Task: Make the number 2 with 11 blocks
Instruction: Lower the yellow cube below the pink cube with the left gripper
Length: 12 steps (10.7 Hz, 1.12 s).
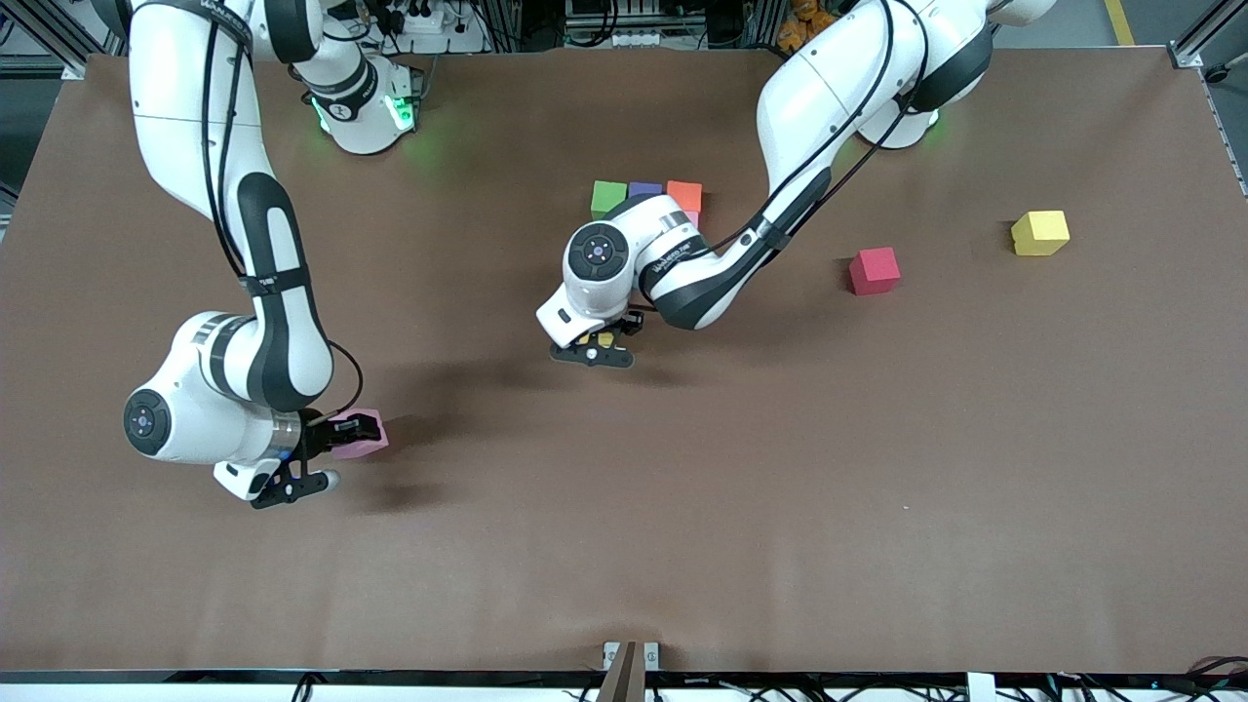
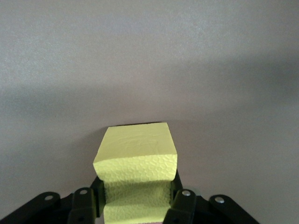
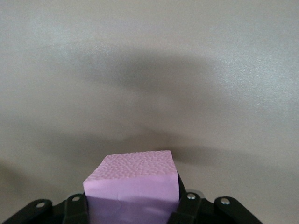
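Left gripper [image 1: 597,349] at frame centre, over bare table [image 1: 624,546], clamped on a yellow block [image 2: 135,175] squeezed between the fingers [image 2: 180,200]. Right gripper [image 1: 331,444] in the lower left of the frame, closed around a pink block [image 1: 363,436], just above the tabletop. Upper centre: row of green block [image 1: 608,198], purple block [image 1: 644,189] and orange block [image 1: 684,195], touching side by side, partly hidden by the left arm. Right of frame, well apart: red block [image 1: 874,270] and second yellow block [image 1: 1040,233], lying loose.

White arms, black joint bands, black cables, green-lit bases
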Tool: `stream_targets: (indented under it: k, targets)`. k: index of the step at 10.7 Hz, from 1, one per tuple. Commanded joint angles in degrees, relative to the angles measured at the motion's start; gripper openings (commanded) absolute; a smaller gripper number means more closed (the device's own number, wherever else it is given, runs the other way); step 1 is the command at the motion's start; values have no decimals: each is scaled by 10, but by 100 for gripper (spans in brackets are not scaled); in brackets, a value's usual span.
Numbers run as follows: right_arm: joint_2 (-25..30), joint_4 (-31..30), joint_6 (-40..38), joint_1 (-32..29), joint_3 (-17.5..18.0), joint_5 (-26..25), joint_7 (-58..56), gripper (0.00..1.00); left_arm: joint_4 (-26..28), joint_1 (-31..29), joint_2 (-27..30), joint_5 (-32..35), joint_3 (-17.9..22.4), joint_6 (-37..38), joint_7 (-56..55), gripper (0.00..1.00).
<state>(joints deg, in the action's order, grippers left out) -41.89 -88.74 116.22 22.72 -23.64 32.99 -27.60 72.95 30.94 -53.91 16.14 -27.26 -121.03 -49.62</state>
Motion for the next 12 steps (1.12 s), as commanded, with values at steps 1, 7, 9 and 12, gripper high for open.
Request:
stream_targets:
  k: [1,7,9,12]
  targets:
    - [22,-22,1,4,1,8,5,29,-1,11,-1,-4,8,7,4,3]
    - [22,-22,1,4,1,8,5,29,-1,16,-5,-2,16,7,18,3]
    - [22,-22,1,3,1,9,5,30,-1,22,-5,-4,16,7,19,4]
    - [22,-25,1,3,1,9,5,30,0,21,-5,-8,16,7,19,90]
